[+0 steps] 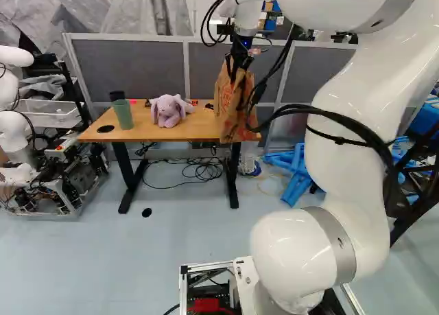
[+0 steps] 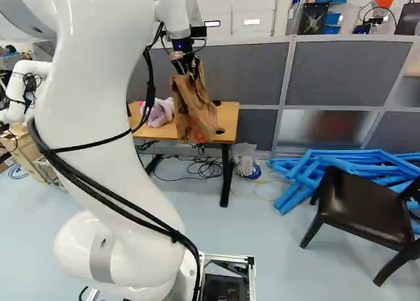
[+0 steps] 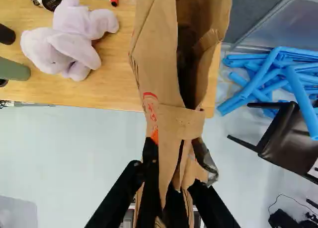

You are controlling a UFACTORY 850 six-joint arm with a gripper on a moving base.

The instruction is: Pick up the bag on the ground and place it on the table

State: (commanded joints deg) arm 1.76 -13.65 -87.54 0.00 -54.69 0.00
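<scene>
Evidently, the gripper (image 1: 238, 73) is pinching the brown paper bag (image 2: 195, 114) between its two fingers. The bag hangs at the near edge of the wooden desk (image 1: 152, 134), by the right end in the left base view; contact with the desk cannot be confirmed. A lavender plush rabbit (image 1: 168, 112) sits on the desktop between bag and green cup (image 1: 123, 114). Right of the desk stands a dark chair (image 2: 364, 202).

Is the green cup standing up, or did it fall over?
It's standing up: in the left base view, the green cup has its bottom on the table and its rim on top.
</scene>
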